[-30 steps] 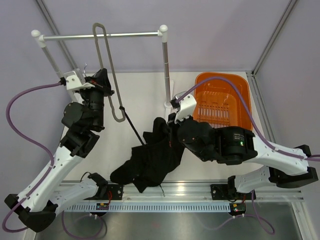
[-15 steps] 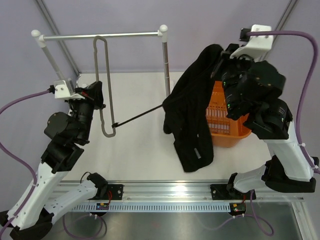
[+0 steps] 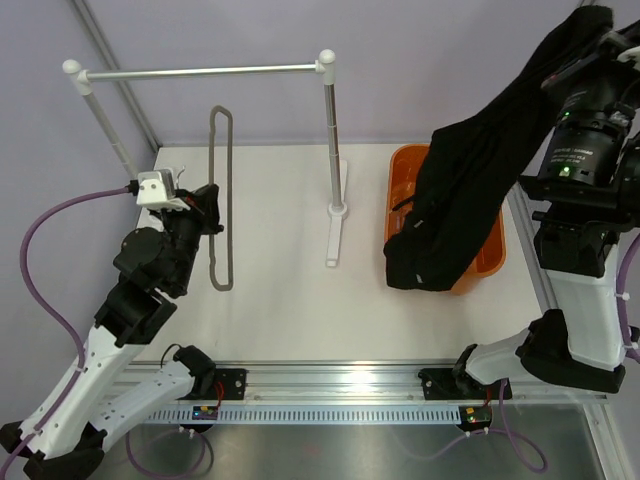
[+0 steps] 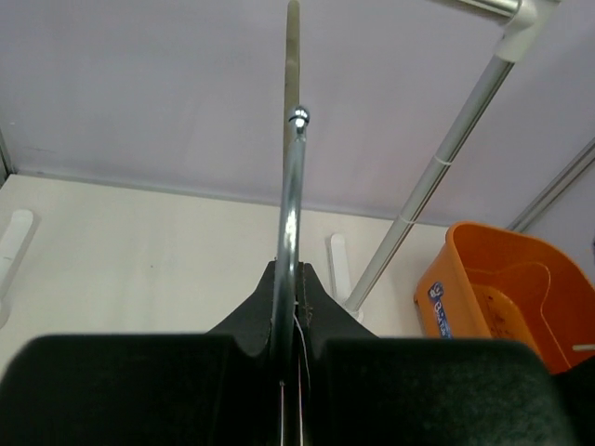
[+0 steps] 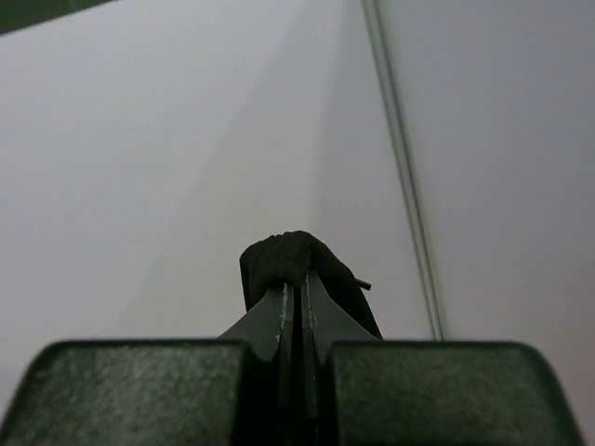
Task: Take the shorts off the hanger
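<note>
The black shorts (image 3: 455,205) hang in a long drape from my right gripper (image 3: 592,28), raised high at the far right; their lower end dangles over the orange tub (image 3: 408,162). In the right wrist view the gripper (image 5: 297,293) is shut on a bunch of the shorts' fabric (image 5: 288,258). The grey hanger (image 3: 220,109) is bare and stands apart from the shorts, left of the rail's post. My left gripper (image 3: 208,198) is shut on it; in the left wrist view the hanger's metal rod (image 4: 290,214) runs up from between the closed jaws of the gripper (image 4: 297,279).
A silver rail (image 3: 200,71) with white joints spans the back, on a post (image 3: 333,140) with a white foot (image 3: 335,240) at mid-table. The orange tub (image 4: 493,288) sits at the right, beside the enclosure's frame edge. Both arm bases stand along the near rail.
My right arm has swung up and to the right with the shorts, and the black cord that stretched to the hanger has come free. The left gripper has brought the hanger down and away from the rail.
</note>
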Tool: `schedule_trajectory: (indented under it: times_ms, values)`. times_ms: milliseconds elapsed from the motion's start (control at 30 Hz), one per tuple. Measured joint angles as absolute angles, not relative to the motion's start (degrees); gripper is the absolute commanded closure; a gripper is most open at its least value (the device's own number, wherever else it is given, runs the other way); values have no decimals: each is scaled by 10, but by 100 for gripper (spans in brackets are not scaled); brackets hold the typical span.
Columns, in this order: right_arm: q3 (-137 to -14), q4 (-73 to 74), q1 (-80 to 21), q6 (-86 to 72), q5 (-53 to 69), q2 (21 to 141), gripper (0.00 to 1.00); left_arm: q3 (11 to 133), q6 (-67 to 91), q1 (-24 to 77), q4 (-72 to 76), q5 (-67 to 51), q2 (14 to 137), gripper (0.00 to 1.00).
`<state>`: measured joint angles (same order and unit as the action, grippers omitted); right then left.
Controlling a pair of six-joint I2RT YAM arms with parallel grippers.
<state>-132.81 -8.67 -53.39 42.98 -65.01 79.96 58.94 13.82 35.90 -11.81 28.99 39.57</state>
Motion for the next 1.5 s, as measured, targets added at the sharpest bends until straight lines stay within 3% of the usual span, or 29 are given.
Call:
schedule_trajectory:
  times_ms: [267,633,967,1067,1233,1500]
  values:
    - [-1487,-126,-437,474,-620,900,100,561,154,359,-140,272,384,100]
    - [-1493,-51,-309,367,-557,972,100,546,162,359,-175,256,363,100]
    - [-1506,1,-284,297,-526,1012,100,512,164,359,-184,241,358,100]
    - [-1437,-8,-283,286,-535,979,100,511,166,359,-184,232,363,100]
    - [-1180,-1,-268,210,-556,857,100,510,169,359,-184,220,365,100]
    - [-812,156,-214,-77,-542,686,98,510,170,359,-185,216,360,100]
